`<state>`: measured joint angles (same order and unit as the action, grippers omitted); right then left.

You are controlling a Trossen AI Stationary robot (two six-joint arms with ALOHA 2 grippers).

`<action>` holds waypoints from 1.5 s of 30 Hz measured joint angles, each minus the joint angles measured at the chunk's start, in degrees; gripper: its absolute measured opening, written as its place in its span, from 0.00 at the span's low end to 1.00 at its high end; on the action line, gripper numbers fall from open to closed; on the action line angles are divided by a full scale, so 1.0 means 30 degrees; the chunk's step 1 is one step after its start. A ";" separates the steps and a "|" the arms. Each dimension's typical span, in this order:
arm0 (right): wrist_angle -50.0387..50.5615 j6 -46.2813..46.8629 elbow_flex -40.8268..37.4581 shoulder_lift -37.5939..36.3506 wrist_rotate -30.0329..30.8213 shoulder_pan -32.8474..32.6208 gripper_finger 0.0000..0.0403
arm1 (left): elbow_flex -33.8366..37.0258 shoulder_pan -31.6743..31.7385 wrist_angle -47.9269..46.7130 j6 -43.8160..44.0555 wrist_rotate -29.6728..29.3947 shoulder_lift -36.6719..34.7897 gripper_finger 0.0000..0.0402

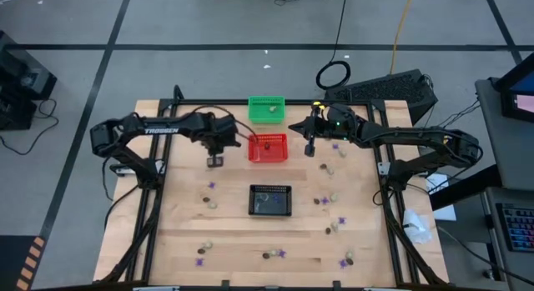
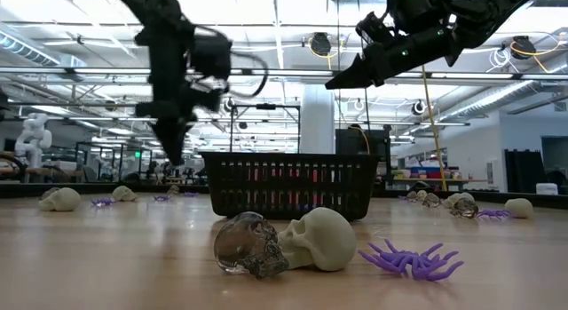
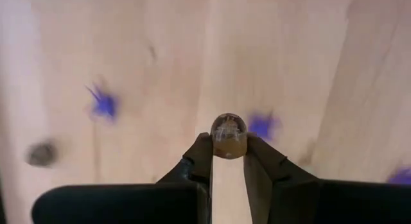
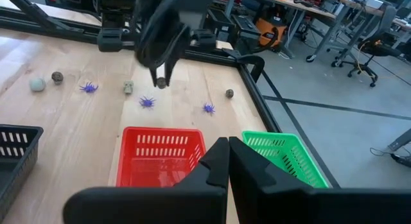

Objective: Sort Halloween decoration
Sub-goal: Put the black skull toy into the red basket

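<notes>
Grips a dark brown skull [image 3: 228, 131] between the fingertips of the left hand [image 3: 228, 150], pinched at its sides so the round trinket sits proud of the tips and can drop freely on release. Carries it clear above the table [image 1: 183, 233], just beside the red basket [image 1: 268, 147] on the left arm's side (seen from the right wrist, the small piece hangs below the dark fingers, not touching the wood). Suggests a lift kept high enough to clear a basket rim.

Keeps the right hand [image 4: 228, 146] with its fingers together and nothing between them, hovering over the gap between the red basket and the green basket [image 1: 267, 108], probably parked there, out of the left arm's way.

Groups the three baskets in the middle of the table within reach of both arms: green farthest back with one pale piece [image 1: 274, 108] inside, red next, and the black basket [image 1: 271, 200] nearer the front with a few purple bits in it.

Leaves most of the Halloween decoration loose on the wood: purple spiders [image 2: 413, 259], cream skulls [image 2: 324, 239] and clear brown skulls [image 2: 248, 245], scattered on both sides and along the front edge. Judging from that spread, sits early in the sorting. Cannot tell from the baskets' contents which one takes brown.
</notes>
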<state>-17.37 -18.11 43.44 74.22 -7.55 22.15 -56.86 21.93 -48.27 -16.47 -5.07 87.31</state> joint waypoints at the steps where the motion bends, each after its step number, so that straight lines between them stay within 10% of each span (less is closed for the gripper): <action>1: 0.0000 0.0000 0.0000 0.0000 0.0007 0.0000 0.00 | -0.0515 -0.0154 0.0047 0.0246 0.0018 -0.0002 0.11; 20: -0.0050 0.0121 0.0000 0.0000 0.0079 0.0000 0.00 | -0.2915 -0.0947 0.8285 0.1735 0.2338 0.3985 0.11; 37: 0.0014 0.0153 0.0000 0.0000 0.0080 0.0000 0.00 | -0.5628 -0.0933 0.7499 0.1697 0.2790 0.7708 0.11; 45: 0.0019 0.0153 0.0000 0.0000 0.0076 0.0000 0.00 | -0.5776 -0.0933 0.7232 0.1750 0.2611 0.7701 0.40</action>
<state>-17.31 -17.65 43.44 74.22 -7.32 22.15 -74.19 19.14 -26.57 -11.22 2.76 110.41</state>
